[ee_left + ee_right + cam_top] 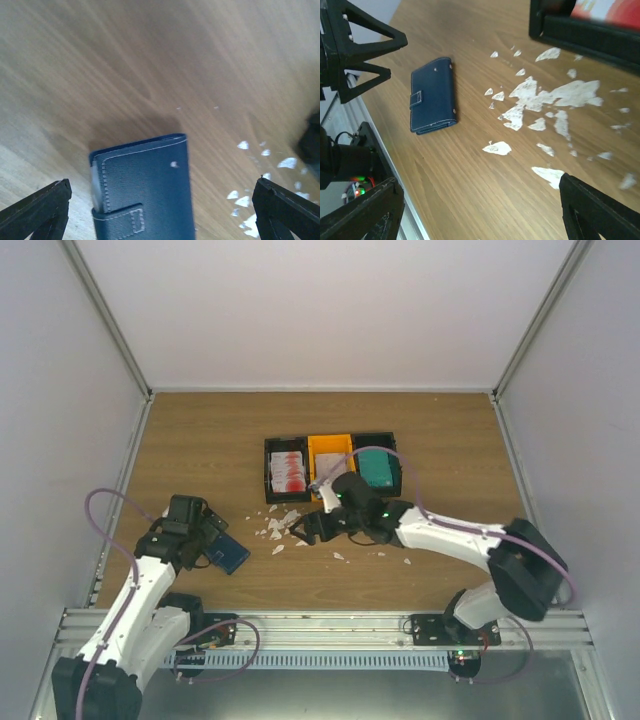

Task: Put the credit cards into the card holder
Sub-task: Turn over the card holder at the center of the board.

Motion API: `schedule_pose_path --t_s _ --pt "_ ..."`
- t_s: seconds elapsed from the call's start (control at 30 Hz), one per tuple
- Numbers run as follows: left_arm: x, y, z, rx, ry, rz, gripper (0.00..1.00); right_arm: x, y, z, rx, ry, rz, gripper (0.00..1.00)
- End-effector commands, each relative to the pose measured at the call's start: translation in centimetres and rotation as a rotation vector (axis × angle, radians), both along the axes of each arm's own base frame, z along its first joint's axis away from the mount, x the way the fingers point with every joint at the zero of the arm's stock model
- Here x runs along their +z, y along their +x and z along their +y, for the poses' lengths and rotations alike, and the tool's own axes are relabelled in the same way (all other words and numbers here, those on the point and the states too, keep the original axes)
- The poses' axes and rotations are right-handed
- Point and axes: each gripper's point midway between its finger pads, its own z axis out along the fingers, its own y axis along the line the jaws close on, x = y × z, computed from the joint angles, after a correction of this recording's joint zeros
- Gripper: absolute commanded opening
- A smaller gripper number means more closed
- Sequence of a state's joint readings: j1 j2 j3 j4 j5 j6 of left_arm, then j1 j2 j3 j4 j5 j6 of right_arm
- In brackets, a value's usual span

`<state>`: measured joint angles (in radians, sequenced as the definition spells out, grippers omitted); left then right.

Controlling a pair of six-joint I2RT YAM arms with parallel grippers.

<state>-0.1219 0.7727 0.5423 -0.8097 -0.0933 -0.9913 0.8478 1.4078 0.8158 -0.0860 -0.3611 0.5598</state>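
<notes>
The card holder (232, 556), a closed navy wallet, lies flat on the wooden table at the left. It fills the lower middle of the left wrist view (145, 190) and shows in the right wrist view (432, 102). My left gripper (205, 537) hovers just beside and above it, open wide, its fingers (37, 207) apart from the wallet. My right gripper (308, 528) is open and empty over the white scraps, fingertips (592, 207) spread. Credit cards sit in bins: white with red print (288, 470), white (329, 466), teal (377, 469).
Three joined bins, black (270, 472), orange (331, 444) and black (397, 468), stand at the table's middle back. Irregular white scraps (277, 530) litter the table between the bins and the wallet (545, 100). A metal rail (320, 620) runs along the near edge.
</notes>
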Motion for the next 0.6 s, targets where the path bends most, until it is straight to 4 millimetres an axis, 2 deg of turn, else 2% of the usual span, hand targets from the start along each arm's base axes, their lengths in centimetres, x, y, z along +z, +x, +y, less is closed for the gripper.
schedule_pose_path --t_s 0.0,0.1,0.23,0.37,0.57 --pt "-2.8 -0.6 0.5 0.079 -0.011 0.053 0.99 -1.8 -0.1 3.8 0.02 -0.04 0.03 0.81" --pt "-4.6 -1.1 0.0 0.076 -0.047 0.071 0.96 -3.4 -0.2 6.0 0.057 -0.083 0.054 0.73" --pt "-5.3 -1.2 -0.8 0.066 -0.098 0.032 0.91 -5.4 -0.5 8.4 0.098 -0.122 0.086 0.7" --pt "-5.7 -1.3 -0.9 0.065 -0.111 -0.004 0.81 -7.0 -0.8 10.6 0.133 -0.144 0.115 0.7" --pt "-6.0 -1.1 -1.4 0.047 -0.147 -0.078 0.64 -9.3 0.2 12.5 0.127 -0.18 0.156 0.68"
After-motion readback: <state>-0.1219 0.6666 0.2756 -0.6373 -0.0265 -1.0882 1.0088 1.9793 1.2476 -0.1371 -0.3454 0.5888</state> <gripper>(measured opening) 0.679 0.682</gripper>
